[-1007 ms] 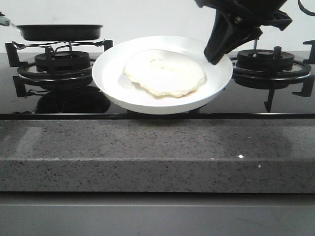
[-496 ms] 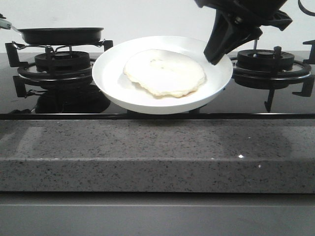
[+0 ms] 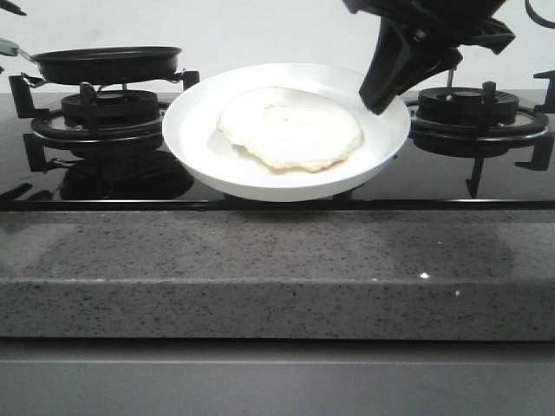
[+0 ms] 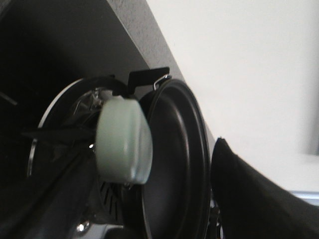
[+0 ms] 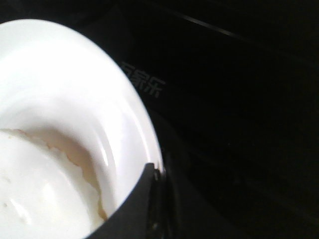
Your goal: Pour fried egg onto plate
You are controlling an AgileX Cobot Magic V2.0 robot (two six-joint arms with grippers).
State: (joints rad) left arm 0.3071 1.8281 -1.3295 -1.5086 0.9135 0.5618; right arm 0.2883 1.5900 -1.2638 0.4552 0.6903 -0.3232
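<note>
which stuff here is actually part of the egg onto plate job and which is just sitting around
In the job:
- egg, lying on the plate
- plate, gripped at its rim by the right gripper
- pan, empty, on the left burner; its handle sits at the left gripper

Just there:
- right burner
- stone counter edge

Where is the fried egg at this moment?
In the front view, the fried egg lies flat in the white plate, held between the two burners by the right gripper; the black pan sits over the left burner.
</note>
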